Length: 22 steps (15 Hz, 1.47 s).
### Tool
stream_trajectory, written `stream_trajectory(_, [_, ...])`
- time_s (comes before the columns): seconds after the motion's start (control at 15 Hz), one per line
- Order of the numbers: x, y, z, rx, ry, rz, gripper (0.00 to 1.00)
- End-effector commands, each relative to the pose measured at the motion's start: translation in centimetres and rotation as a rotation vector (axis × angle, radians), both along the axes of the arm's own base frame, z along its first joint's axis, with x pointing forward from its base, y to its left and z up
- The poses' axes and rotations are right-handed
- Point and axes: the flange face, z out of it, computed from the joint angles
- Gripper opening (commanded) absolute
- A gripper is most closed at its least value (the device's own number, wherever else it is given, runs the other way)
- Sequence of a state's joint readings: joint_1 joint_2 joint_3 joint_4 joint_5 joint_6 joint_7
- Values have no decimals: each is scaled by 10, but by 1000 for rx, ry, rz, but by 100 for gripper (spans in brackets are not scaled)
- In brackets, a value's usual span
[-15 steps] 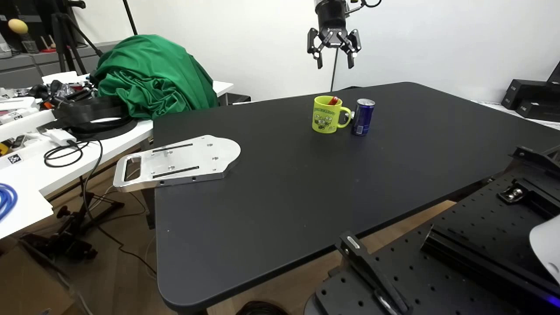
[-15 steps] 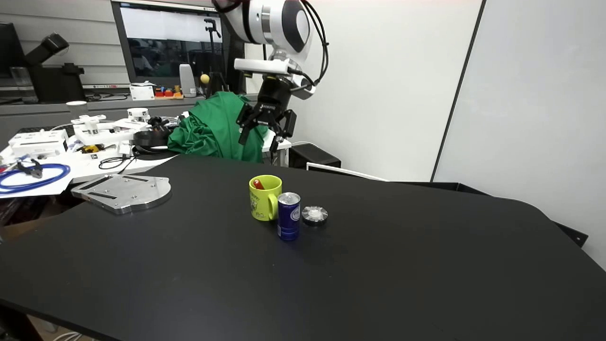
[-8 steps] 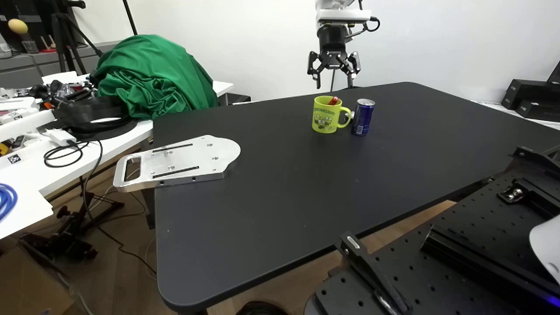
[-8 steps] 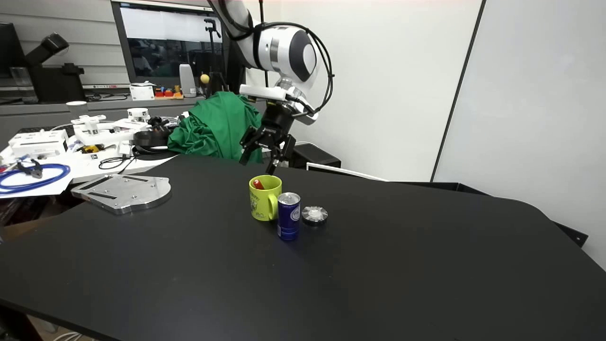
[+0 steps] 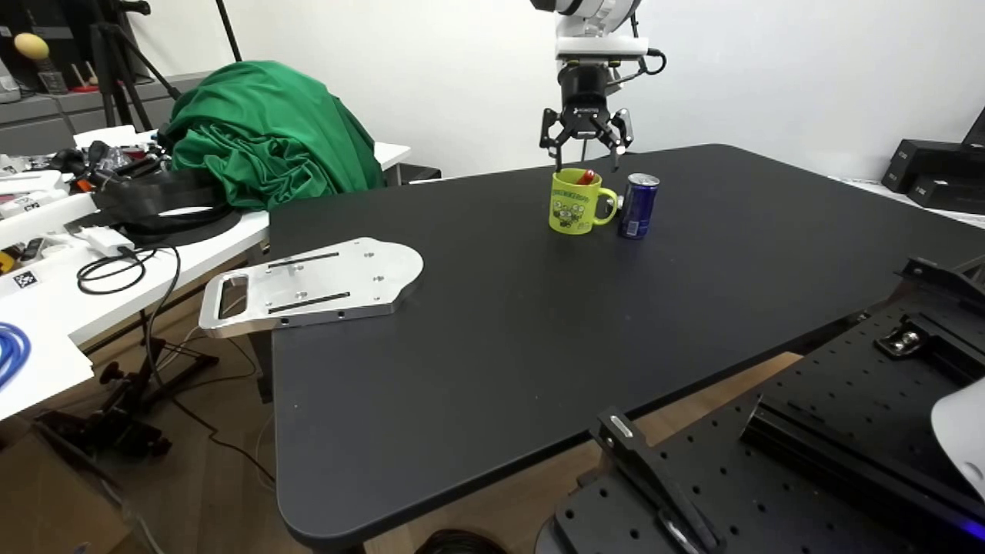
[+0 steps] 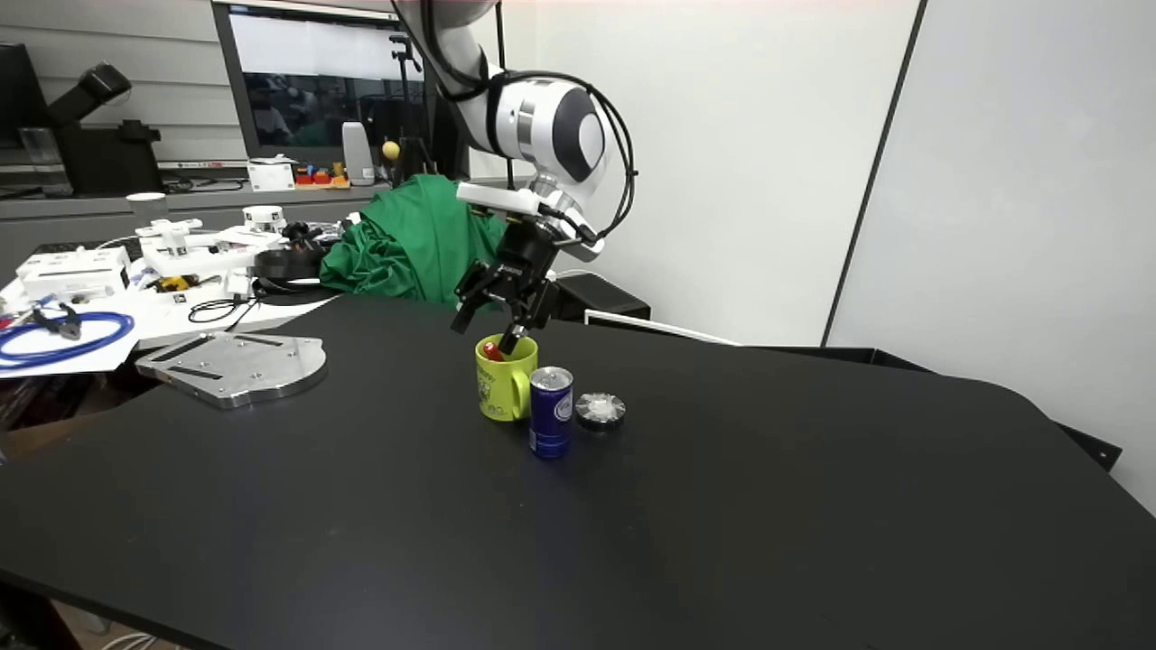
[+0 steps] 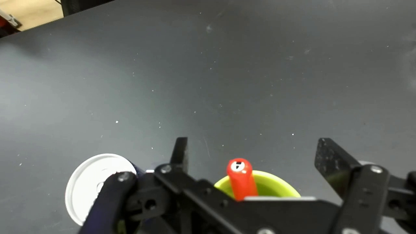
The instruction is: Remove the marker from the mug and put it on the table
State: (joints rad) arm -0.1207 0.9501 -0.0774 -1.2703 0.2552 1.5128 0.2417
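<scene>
We find the black two-finger gripper [image 5: 587, 164] lower than a second ago, spread wide and unloaded, near the rim of the yellow-green printed mug [image 5: 568, 204]. The slim red-ended marker [image 7: 242, 182] leans inside the mug, so we judge the grasp to be next. On the matte black table [image 5: 477, 338], a small blue metal can [image 5: 639, 206] stands just beside the mug; we should keep the gripper clear of it. A round black-rimmed disc [image 6: 601, 411] lies near the can.

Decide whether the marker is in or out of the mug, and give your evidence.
In. The marker shows its red end at the mouth of the mug in both exterior views; the mug hides the rest.
</scene>
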Motion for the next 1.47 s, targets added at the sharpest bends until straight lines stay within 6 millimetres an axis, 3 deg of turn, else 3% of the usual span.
stream_trajectory(0.0, [6, -6, 0, -14, 3, -43, 100])
stream_trajectory(0.47, [3, -14, -11, -21, 8, -51, 100])
stream_trajectory(0.53, [3, -15, -13, -27, 6, -53, 75])
stream_trajectory(0.6, [3, -16, -13, -32, 1, -52, 74])
stream_trajectory(1.27, [8, -16, -3, -33, -43, -46, 5])
stream_trajectory(1.33, [8, -17, -2, -32, -44, -46, 1])
stream_trajectory(1.4, [9, -17, -1, -32, -46, -48, 5])
